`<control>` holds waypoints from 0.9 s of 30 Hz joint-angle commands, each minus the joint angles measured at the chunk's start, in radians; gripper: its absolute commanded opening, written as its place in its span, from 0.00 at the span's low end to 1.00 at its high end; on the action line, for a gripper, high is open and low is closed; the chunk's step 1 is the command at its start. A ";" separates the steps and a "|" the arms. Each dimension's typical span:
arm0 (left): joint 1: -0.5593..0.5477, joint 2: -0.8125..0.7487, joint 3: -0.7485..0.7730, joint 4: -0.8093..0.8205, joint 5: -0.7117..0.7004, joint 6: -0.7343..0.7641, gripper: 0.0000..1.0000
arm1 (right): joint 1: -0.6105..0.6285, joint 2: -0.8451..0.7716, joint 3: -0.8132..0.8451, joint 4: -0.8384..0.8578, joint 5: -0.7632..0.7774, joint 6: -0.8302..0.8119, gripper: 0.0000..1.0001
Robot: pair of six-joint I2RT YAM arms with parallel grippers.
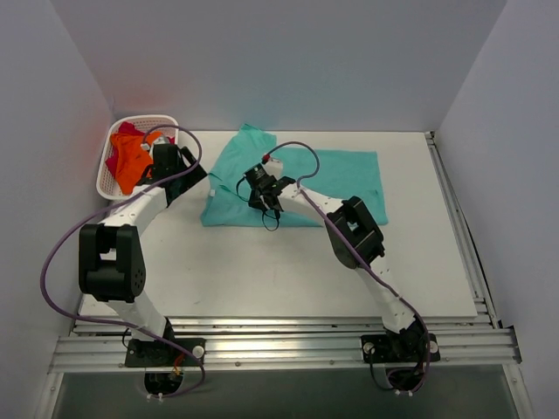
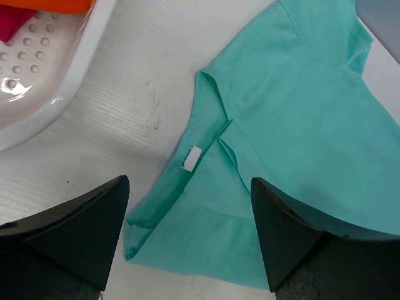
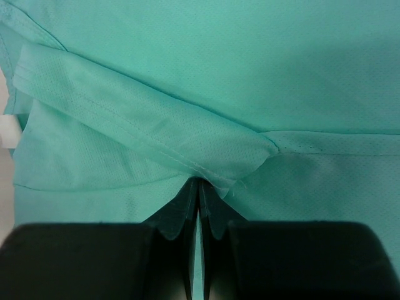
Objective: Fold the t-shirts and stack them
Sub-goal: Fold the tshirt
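We see the teal t-shirt [image 1: 336, 179] on the worktop [image 1: 262, 271] at 12 o'clock, barely folded. Orange t-shirt [image 1: 131, 166] and magenta t-shirt [image 1: 127, 129] wait in the basket [image 1: 106, 183] at 10 o'clock. Left hand [image 2: 189, 182] spread; right hand [image 3: 199, 187] pressed together at a sleeve fold.

Teal tee [image 1: 336, 179]: plain teal-green, no print; fine pinhole mesh weave close up; small white tag [image 2: 192, 158] nr edge.
Table [image 1: 262, 271]: white, faint grey scuffs.
Basket [image 1: 105, 181]: white plastic, lattice sides, round-hole dots on floor.
Orange tee [image 1: 131, 166]: bright, plain.
Magenta-red tee [image 1: 127, 131]: plain.
Arms [image 1: 131, 209]: white links, blk joint blocks.
Cables [image 1: 51, 262]: purple.
L gripper [image 2: 189, 181]: fingers [image 2: 69, 231] matte blk.
R gripper [image 3: 199, 187]: blk too.
Walls [image 1: 288, 61]: pale grey-lavender.
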 commanded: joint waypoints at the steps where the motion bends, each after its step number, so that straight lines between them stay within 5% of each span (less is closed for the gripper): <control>1: 0.006 0.008 -0.009 0.055 0.017 0.002 0.87 | -0.018 0.017 0.062 -0.072 0.024 -0.012 0.00; 8: 0.007 0.002 -0.012 0.057 0.020 0.002 0.87 | -0.123 0.132 0.283 -0.138 0.046 -0.044 0.00; 11: 0.007 -0.010 -0.018 0.049 0.017 0.004 0.87 | -0.206 0.239 0.536 -0.204 0.052 -0.068 0.00; 14: 0.007 -0.024 -0.024 0.052 0.013 0.004 0.87 | -0.268 0.249 0.622 -0.109 0.028 -0.086 0.00; 16: 0.007 -0.030 -0.024 0.042 0.010 0.004 0.87 | -0.279 0.188 0.566 0.001 -0.020 -0.120 0.37; 18: 0.007 -0.042 -0.033 0.046 0.002 0.005 0.87 | -0.265 0.131 0.507 0.066 -0.075 -0.164 0.89; 21: 0.007 -0.046 -0.033 0.051 -0.001 0.004 0.87 | -0.205 -0.010 0.353 0.097 -0.010 -0.196 0.96; 27: 0.006 -0.052 -0.042 0.060 0.017 0.001 0.86 | -0.122 -0.262 -0.010 0.175 0.103 -0.180 0.96</control>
